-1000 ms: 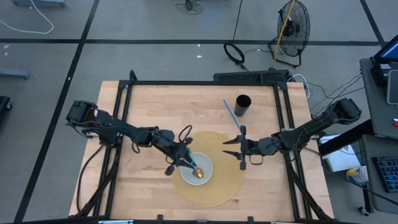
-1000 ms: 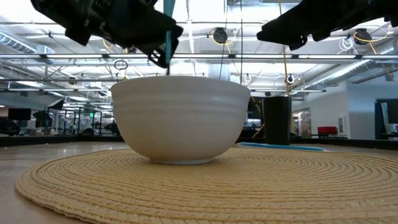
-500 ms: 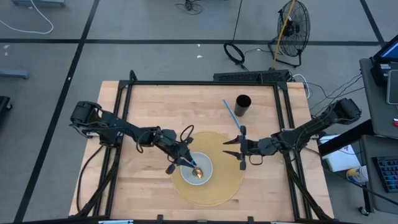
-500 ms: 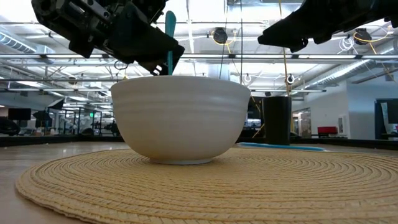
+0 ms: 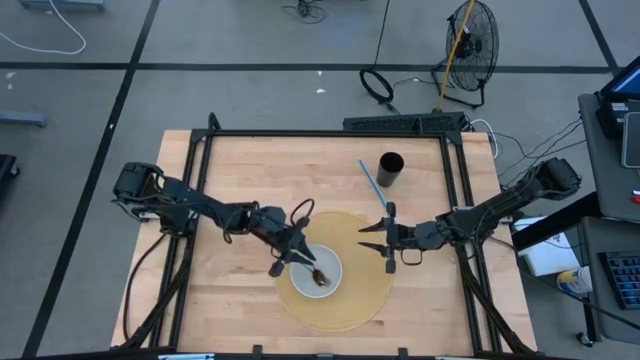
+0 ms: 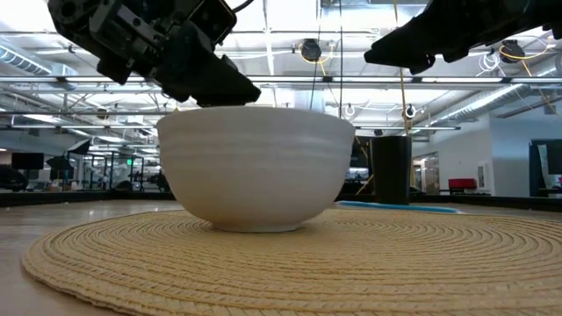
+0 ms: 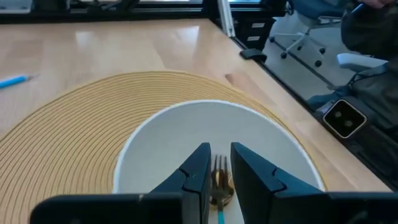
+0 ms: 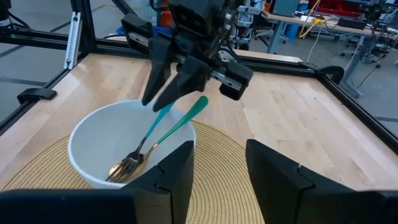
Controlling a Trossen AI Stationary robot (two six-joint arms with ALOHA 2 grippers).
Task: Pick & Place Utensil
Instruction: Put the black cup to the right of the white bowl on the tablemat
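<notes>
Grey concrete floor surrounds a rectangular table (image 5: 240, 170) of pale wood planks framed in black metal, and a wire-caged fan (image 5: 470, 45) is seen on the floor beyond the far edge. A round woven straw mat (image 5: 365, 285), ribbed in concentric rings, lies near the middle of the near edge. On its left part a smooth white bowl (image 5: 334, 268) with a rounded wall is set.

Two dark arms reach inward from the left and right edges. The left gripper (image 5: 298, 255) is held over the bowl's left rim, its fingers (image 7: 196, 174) narrowed around the teal handle of a fork (image 8: 152, 134); the fork's silver-grey metal tines rest at the bottom of the bowl. A second utensil (image 8: 180, 121) with a teal handle is seen leaning inside the bowl, its rounded end resting above the rim; whether the left gripper also touches it cannot be told. The right gripper (image 5: 370, 238) hovers over the right part of the mat, apart from the bowl, with its fingers (image 8: 177, 174) spread wide and nothing between them.

Toward the far right corner a black cylindrical cup (image 5: 391, 169) stands upright on the bare wood. Just beside it on its left, a thin light-blue stick (image 5: 372, 184) lies flat, running diagonally toward the mat.
</notes>
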